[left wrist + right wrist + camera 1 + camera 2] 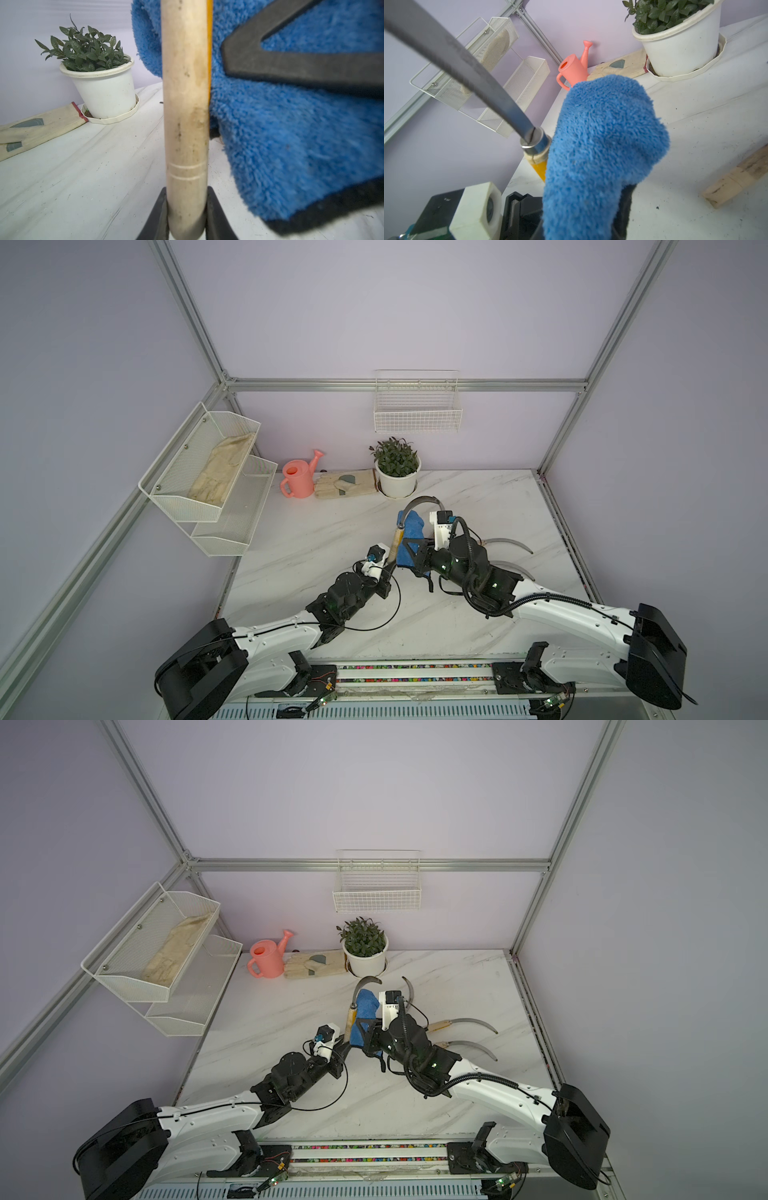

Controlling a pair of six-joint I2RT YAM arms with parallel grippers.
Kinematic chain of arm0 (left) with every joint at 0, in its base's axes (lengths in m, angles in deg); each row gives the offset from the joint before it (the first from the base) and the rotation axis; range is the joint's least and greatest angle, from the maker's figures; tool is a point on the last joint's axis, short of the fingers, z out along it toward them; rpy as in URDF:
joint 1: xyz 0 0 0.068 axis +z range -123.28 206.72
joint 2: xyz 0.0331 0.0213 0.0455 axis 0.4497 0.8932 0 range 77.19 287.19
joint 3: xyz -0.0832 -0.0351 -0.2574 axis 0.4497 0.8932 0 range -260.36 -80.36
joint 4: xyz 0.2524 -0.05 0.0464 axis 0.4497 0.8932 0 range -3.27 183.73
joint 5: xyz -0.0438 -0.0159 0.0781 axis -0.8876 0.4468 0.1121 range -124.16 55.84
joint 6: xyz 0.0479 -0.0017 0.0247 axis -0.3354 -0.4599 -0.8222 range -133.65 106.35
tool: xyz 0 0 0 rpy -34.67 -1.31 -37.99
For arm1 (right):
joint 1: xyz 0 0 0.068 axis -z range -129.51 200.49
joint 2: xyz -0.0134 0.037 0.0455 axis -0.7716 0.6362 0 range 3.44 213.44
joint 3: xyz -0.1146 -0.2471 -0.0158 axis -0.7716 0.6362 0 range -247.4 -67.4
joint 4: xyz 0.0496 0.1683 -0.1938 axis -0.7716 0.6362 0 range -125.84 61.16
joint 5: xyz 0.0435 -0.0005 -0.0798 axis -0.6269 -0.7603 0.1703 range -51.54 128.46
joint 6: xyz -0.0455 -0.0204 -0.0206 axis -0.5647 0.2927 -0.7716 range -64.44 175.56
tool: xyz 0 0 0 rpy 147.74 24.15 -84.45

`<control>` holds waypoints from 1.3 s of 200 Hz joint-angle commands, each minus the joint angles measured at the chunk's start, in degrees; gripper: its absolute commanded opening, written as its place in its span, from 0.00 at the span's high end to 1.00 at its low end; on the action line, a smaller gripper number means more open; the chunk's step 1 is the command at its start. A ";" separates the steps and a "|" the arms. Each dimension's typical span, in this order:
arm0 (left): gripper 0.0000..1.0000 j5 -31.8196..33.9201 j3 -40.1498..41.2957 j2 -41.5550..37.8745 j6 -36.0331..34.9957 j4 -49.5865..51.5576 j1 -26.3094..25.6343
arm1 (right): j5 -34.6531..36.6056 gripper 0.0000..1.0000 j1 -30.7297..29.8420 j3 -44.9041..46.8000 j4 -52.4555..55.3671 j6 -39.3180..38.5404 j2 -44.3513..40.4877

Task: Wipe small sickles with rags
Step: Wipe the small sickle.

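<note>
Fingers of the left gripper clamp the end of the pale wooden handle of one small sickle, which points toward twelve o'clock in both top views. Its thin dark-grey blade curves to three o'clock. The right gripper is closed on the fluffy blue microfibre rag, touching the handle at three o'clock.

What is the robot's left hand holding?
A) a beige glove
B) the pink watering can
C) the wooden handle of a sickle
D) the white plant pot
C: the left gripper is shut on the pale wooden handle of a small sickle; the left wrist view shows a black finger on either side of the handle.
</note>
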 commanded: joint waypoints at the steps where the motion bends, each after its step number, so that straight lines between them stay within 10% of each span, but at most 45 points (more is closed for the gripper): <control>1: 1.00 -3.50 -1.05 -0.28 -1.01 -0.24 -0.70 | -4.58 1.00 -0.65 1.06 -6.10 2.21 3.43; 260: 1.00 -1.25 -0.88 -0.19 -1.85 -0.28 -0.94 | -5.54 1.00 2.87 -8.90 2.84 4.74 0.63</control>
